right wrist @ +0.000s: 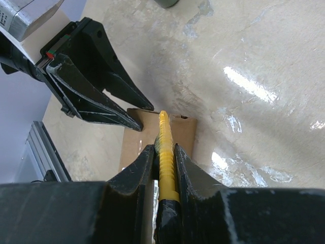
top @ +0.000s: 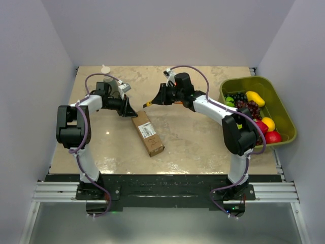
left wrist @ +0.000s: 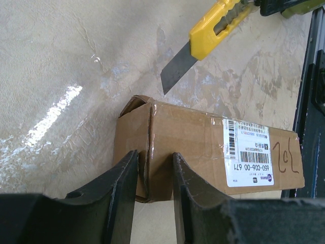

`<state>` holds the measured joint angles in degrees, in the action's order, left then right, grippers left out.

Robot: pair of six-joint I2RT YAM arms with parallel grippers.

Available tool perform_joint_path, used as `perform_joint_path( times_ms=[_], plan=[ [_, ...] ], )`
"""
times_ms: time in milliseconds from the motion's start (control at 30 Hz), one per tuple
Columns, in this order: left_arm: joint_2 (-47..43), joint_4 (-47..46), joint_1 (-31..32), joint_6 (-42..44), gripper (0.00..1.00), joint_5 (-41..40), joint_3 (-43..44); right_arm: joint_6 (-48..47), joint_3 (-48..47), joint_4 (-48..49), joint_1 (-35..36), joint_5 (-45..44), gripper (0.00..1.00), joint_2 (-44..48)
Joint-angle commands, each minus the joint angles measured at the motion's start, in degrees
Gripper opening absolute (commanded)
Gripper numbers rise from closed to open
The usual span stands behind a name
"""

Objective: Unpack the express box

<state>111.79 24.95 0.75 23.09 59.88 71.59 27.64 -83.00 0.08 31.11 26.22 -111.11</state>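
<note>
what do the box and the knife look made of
Express box: brown cardboard, matte, creased flaps; a glossy strip, likely clear tape, over its end seam. Utility knife: yellow body, probably plastic, smooth sheen; blade dull grey, looks like metal.

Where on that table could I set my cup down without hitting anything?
Bare tabletop lies right of the express box, up to the right arm, and along the far wall. Crowded: the box's far end, where the left gripper, right gripper and yellow knife meet. The green fruit bin fills the right side.
</note>
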Motion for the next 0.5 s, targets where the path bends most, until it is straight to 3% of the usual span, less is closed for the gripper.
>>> perform_joint_path(
  times_ms=[0, 467],
  plan=[
    [4.05, 4.67, 1.44, 2.31, 0.0, -11.71, -4.44, -1.8, -2.69, 0.1, 0.44, -2.4, 0.0, 0.19],
    [4.14, 4.14, 1.44, 1.96, 0.0, -11.8, -4.53, -2.15, -2.96, -1.83, 1.14, -2.05, 0.0, -0.6]
  ],
)
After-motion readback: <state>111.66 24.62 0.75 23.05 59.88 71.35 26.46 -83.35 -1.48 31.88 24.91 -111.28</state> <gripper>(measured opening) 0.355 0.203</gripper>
